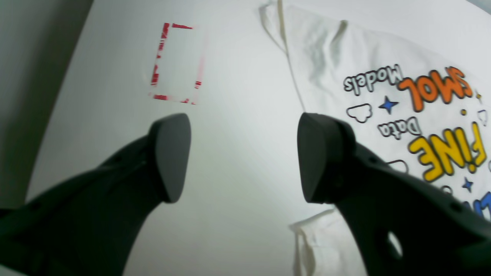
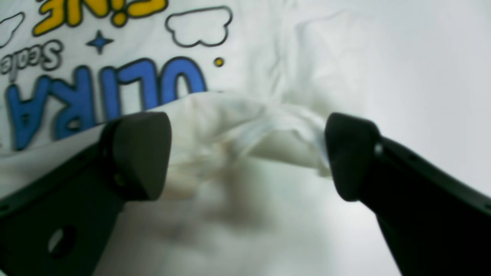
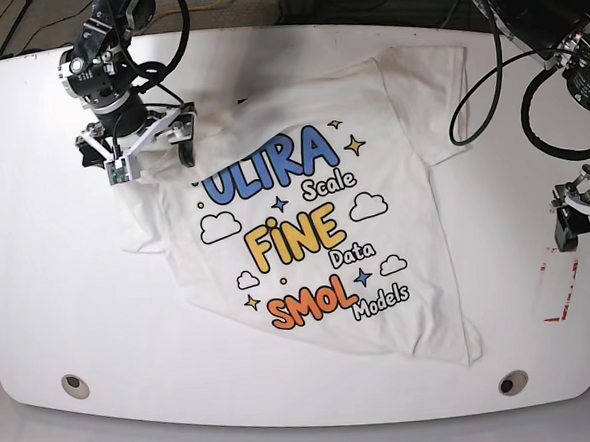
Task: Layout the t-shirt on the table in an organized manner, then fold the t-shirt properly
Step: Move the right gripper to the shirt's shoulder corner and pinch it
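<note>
T-shirt (image 3: 305,220) work is, as we judge it, partly done: it lies print-up across the middle of the base frame on the table (image 3: 41,327), tilted, and no fold is made. Nearest the frame's bottom, its hem corner at lower right curls a little. Higher, at left, one sleeve is bunched. Our right gripper (image 3: 140,150) hangs over that bunched shoulder at upper left, jaws spread wide and empty; our left gripper (image 3: 581,226) at the right edge, beside the red dashed mark (image 3: 559,285), gapes empty too.
</note>
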You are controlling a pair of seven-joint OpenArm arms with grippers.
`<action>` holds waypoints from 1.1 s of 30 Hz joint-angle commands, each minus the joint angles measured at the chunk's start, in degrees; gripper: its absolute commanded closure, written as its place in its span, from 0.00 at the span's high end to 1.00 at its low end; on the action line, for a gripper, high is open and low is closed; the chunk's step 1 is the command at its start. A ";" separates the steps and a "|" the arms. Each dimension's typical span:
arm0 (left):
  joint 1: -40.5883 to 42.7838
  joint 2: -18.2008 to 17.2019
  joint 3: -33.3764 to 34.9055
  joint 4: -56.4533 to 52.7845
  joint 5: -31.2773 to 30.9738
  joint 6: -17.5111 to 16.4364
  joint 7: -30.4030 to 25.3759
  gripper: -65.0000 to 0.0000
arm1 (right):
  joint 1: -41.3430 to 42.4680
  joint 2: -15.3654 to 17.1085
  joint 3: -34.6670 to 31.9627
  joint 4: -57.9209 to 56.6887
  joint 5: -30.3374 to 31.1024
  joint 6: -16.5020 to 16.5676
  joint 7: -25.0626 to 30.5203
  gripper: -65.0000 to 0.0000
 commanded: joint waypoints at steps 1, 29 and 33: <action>-1.23 -1.07 -0.25 0.74 0.30 -0.15 -2.98 0.63 | -1.55 0.10 -0.14 1.02 4.28 0.52 1.32 0.93; -1.23 -0.89 -0.07 0.74 5.66 -0.15 -8.25 0.63 | -6.12 0.10 5.13 -7.59 19.67 -1.55 -4.22 0.93; -1.23 -0.89 -0.07 0.74 5.66 -0.15 -8.25 0.63 | -5.51 0.10 4.60 -7.59 19.67 -1.55 -4.22 0.93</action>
